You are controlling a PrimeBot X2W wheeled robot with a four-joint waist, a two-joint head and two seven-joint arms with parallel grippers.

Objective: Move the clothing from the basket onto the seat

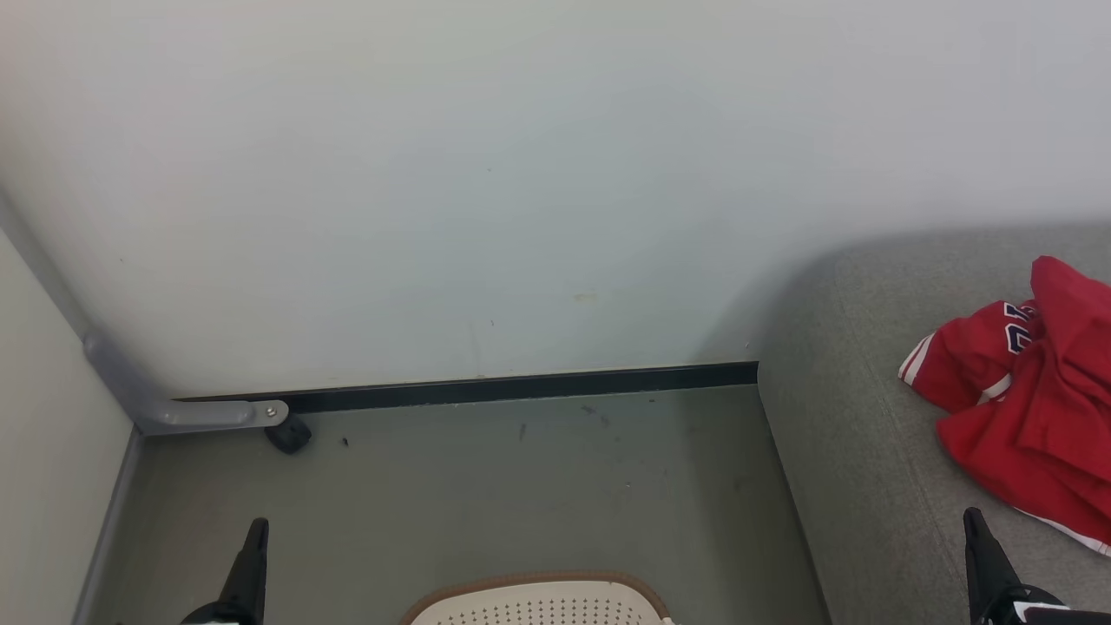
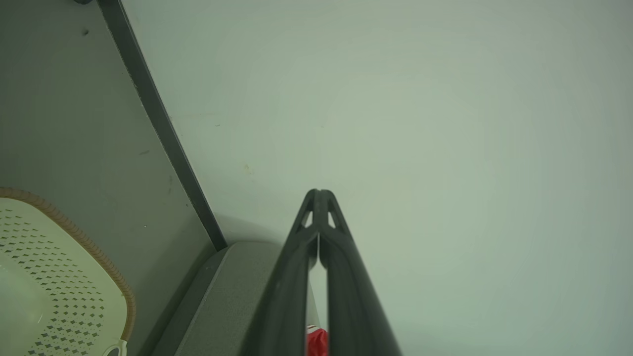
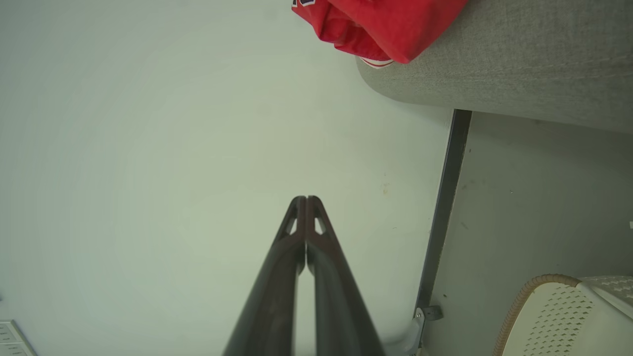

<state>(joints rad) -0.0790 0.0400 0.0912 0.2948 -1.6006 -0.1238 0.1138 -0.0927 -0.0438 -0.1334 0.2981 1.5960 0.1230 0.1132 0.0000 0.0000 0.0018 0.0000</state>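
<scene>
Red clothing [image 1: 1028, 399] with white trim and navy numbers lies in a heap on the grey seat [image 1: 851, 417] at the right of the head view; it also hangs at the seat's edge as the clothing [image 3: 385, 27] over the seat [image 3: 519, 64] in the right wrist view. The cream basket [image 1: 542, 603] with its brown rim stands on the floor at the bottom centre, and what shows of the basket [image 2: 54, 282] holds nothing. My left gripper [image 1: 257, 525] is shut and holds nothing, left of the basket. My right gripper [image 1: 972, 516] is shut and holds nothing, over the seat's front just below the clothing.
A pale wall [image 1: 486, 191] with a dark skirting strip [image 1: 521, 386] stands straight ahead. A grey metal frame leg with a black castor [image 1: 286, 432] sits in the left corner. Grey-green floor [image 1: 486, 495] lies between the wall, the basket and the seat.
</scene>
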